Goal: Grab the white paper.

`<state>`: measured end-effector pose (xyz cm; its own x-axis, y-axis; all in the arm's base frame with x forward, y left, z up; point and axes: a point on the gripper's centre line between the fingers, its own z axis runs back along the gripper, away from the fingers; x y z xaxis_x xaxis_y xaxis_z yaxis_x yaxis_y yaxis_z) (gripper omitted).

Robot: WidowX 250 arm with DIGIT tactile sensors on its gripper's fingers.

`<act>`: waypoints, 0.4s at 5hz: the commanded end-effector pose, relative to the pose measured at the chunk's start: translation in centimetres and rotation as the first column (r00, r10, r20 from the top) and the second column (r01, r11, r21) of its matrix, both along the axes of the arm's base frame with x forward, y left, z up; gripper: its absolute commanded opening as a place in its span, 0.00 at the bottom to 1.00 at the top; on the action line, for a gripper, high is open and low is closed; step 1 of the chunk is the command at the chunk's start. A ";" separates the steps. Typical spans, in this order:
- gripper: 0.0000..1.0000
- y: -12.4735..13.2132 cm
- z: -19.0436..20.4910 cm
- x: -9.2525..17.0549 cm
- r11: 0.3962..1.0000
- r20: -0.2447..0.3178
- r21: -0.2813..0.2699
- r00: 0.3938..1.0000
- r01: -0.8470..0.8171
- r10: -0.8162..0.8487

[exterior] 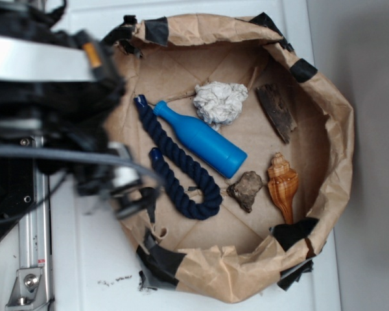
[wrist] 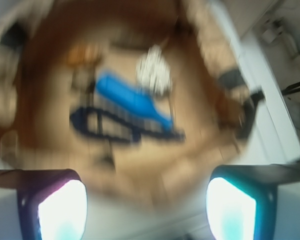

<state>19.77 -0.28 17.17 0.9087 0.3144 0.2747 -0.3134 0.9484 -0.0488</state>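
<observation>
Exterior view: one round basin lined with brown paper bag (exterior: 324, 97), rim taped in black, standing on a white desk (exterior: 84, 272).

Contents:
- White paper (exterior: 220, 102), a crumpled ball, far centre of the basin floor, just beside the body of the blue bottle (exterior: 201, 138) and possibly touching it; nothing rests on top of it.
- Blue bottle, lying on its side, neck toward the far left.
- Dark blue rope (exterior: 181, 175), looped along the bottle's left and near sides.
- Piece of bark (exterior: 276, 111), right of the paper, apart from it.
- Grey-brown rock (exterior: 246, 189) and an orange shell (exterior: 283, 185), near right, side by side.

Robot arm (exterior: 52, 97): blurred, over the basin's left rim, well apart from the paper.

Wrist view: blurred. The pincer (wrist: 147, 207) has its two fingers (wrist: 62, 210) wide apart at the lower corners, nothing between them. It sits high above the basin, with the white paper (wrist: 152, 70) and blue bottle (wrist: 132, 97) ahead.

Judgement: the spread fingers suit a ball of this bulk. The approach is not yet made, and the bottle alongside leaves the paper's far and right sides freer for a finger.
</observation>
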 end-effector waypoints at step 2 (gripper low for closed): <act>1.00 1.9 -7.2 7.7 0.979 0.086 0.001 0.975 -0.205 0.204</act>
<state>26.70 0.40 8.52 0.8290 0.4639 0.3124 -0.4724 0.8798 -0.0530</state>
